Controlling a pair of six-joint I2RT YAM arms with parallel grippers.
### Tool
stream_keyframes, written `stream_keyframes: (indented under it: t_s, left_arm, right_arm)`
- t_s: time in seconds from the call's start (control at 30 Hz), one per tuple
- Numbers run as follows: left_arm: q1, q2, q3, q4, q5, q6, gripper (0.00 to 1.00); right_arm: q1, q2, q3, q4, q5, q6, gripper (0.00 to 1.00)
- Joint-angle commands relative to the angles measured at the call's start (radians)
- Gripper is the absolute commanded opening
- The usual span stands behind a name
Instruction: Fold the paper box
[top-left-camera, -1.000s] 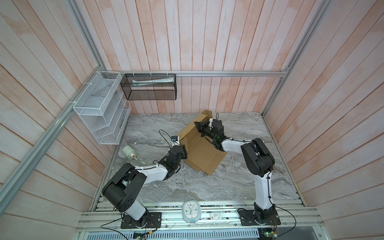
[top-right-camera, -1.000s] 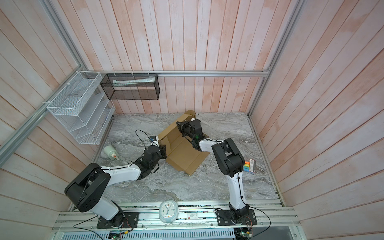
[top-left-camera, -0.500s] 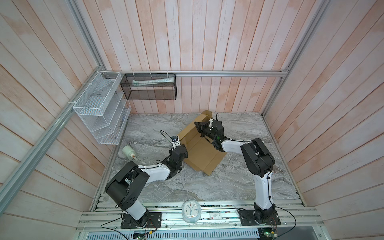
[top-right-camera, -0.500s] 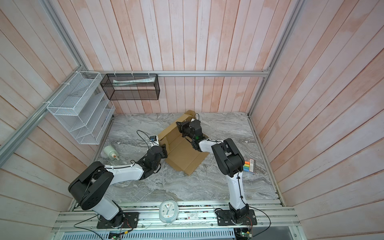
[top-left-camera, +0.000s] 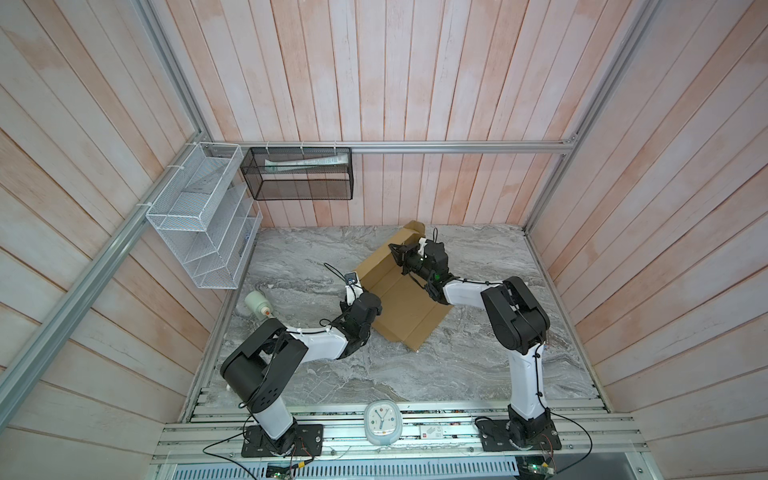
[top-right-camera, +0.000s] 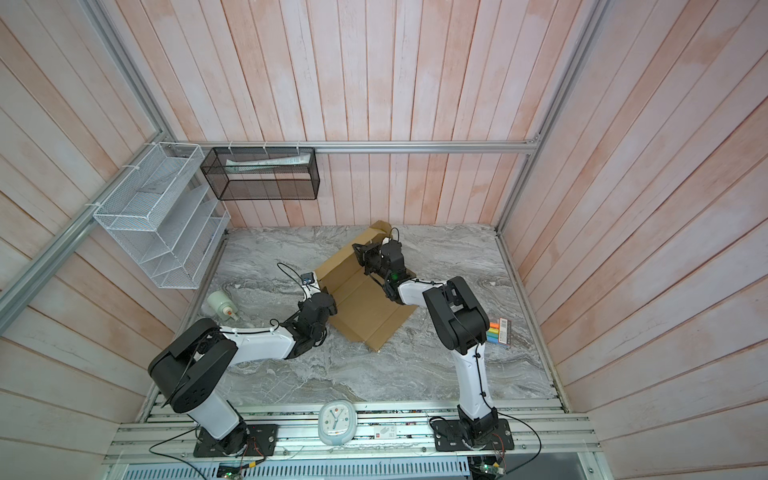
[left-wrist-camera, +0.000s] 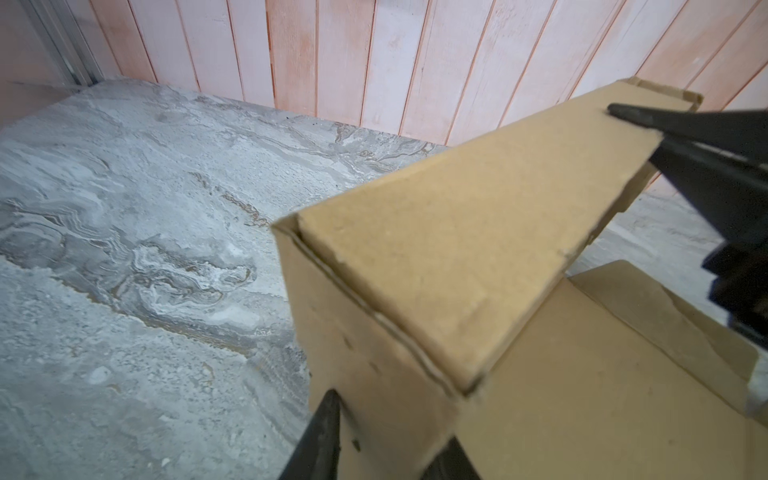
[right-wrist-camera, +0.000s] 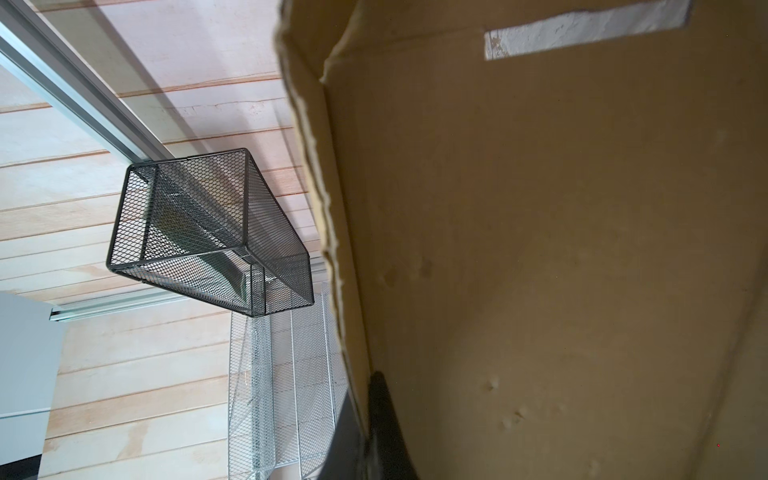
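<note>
- Since a second ago, the left gripper (left-wrist-camera: 390, 419) has drawn its jaws narrower. Its fingers (left-wrist-camera: 328, 419) straddle the near end of the raised left wall, but the view is too close to tell if they pinch it.
- Mid-table, the paper box (top-left-camera: 401, 303) lies on the marble table (top-left-camera: 332, 374), base flat, with the left wall's flap folded inward over it.
- Farther along that wall, the right gripper (left-wrist-camera: 642, 137) stays closed on the flap's far end.
- With both ends attended, this wall looks nearly ready to press home. The near-right side still lies flat.
</note>
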Motion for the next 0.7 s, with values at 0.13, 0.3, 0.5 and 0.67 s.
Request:
stream_keyframes:
  t_s: [0.13, 0.3, 0.5, 0.67]
  left_arm:
    - [-0.002, 0.020, 0.037, 0.087, -0.061, 0.027, 0.24]
    - [0.000, 0.021, 0.027, 0.111, -0.077, 0.043, 0.19]
    - [0.000, 0.019, 0.011, 0.148, -0.091, 0.060, 0.15]
    - [0.001, 0.031, 0.004, 0.173, -0.092, 0.084, 0.12]
  right_arm:
    - [0.030, -0.020, -0.028, -0.037, -0.090, 0.023, 0.00]
    - [0.030, -0.027, -0.035, -0.032, -0.092, 0.021, 0.00]
    - [0.026, -0.034, -0.042, -0.027, -0.093, 0.019, 0.04]
    - [0.024, -0.044, -0.040, -0.033, -0.093, 0.014, 0.07]
